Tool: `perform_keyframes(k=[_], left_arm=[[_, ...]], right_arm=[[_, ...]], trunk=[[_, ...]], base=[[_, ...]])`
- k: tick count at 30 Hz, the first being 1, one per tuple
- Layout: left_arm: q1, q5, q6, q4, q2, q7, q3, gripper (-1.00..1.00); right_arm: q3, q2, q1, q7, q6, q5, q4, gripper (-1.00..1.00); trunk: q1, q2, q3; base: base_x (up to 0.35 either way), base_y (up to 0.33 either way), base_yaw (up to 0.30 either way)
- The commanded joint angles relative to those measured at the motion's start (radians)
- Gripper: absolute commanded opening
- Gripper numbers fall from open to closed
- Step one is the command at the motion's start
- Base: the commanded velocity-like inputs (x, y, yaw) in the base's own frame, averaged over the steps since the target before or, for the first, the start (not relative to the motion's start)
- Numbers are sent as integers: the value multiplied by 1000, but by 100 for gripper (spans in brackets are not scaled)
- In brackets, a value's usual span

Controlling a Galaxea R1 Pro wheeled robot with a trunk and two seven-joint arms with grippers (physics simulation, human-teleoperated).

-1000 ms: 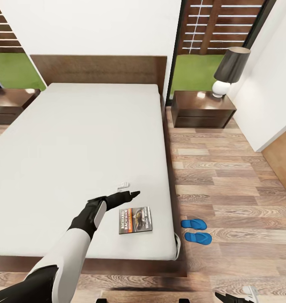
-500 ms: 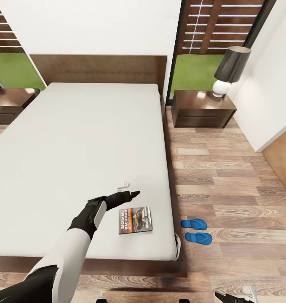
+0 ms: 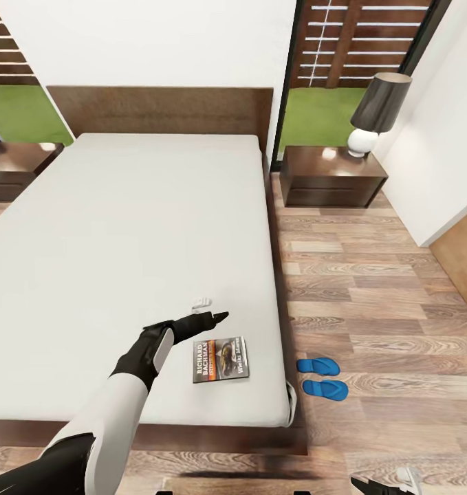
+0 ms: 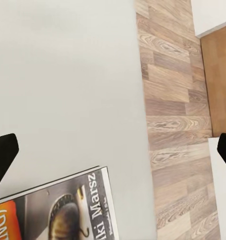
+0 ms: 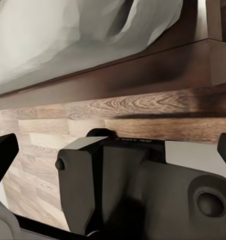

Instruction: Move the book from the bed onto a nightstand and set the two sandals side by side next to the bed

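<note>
The book (image 3: 221,359) lies flat on the bed's grey mattress (image 3: 123,234), near the foot-end corner on the right side. My left gripper (image 3: 212,309) hovers open just beyond the book's far edge. In the left wrist view the book (image 4: 58,210) sits below the wide-apart fingertips (image 4: 3,155). Two blue sandals (image 3: 318,366) (image 3: 324,390) lie side by side on the wood floor, close to the bed's right side. The right gripper (image 3: 384,485) is low at the picture's edge, and its wrist view shows its fingers spread, open and empty, near the bed frame (image 5: 143,70).
A dark nightstand (image 3: 333,177) with a lamp (image 3: 377,113) stands right of the headboard. Another nightstand (image 3: 16,165) stands at the left. A white wall corner (image 3: 432,158) bounds the floor strip on the right. My own base (image 5: 143,190) shows in the right wrist view.
The head view has shifted very slightly. The arms, book and sandals have stayed where they were.
</note>
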State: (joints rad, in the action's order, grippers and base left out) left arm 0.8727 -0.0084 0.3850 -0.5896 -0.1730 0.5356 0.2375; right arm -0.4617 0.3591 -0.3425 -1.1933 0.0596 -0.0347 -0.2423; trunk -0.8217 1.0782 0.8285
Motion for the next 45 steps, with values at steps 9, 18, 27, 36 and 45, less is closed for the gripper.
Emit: perform_keyframes(k=[9, 18, 27, 36, 45], left_arm=[[1, -1, 9, -1, -2, 6, 8, 100], [1, 0, 9, -1, -2, 6, 8, 100], [1, 0, 9, -1, -2, 6, 8, 100], [1, 1, 9, -1, -2, 6, 8, 100], [0, 1, 9, -1, -2, 6, 8, 100]], right_arm=[[-6, 0, -1, -5, 6, -4, 0, 100], [-6, 0, -1, -5, 6, -4, 0, 100], [-6, 0, 0, -5, 6, -4, 0, 100], [-6, 0, -1, -5, 6, -4, 0, 100], [-6, 0, -1, -5, 6, -4, 0, 100]], trunk=[[-35, 64, 29], [-69, 127, 57], [-104, 190, 85], [-138, 253, 114], [-173, 316, 142]], base=[[0, 0, 0], [0, 0, 0], [0, 0, 0], [0, 0, 0], [0, 0, 0]])
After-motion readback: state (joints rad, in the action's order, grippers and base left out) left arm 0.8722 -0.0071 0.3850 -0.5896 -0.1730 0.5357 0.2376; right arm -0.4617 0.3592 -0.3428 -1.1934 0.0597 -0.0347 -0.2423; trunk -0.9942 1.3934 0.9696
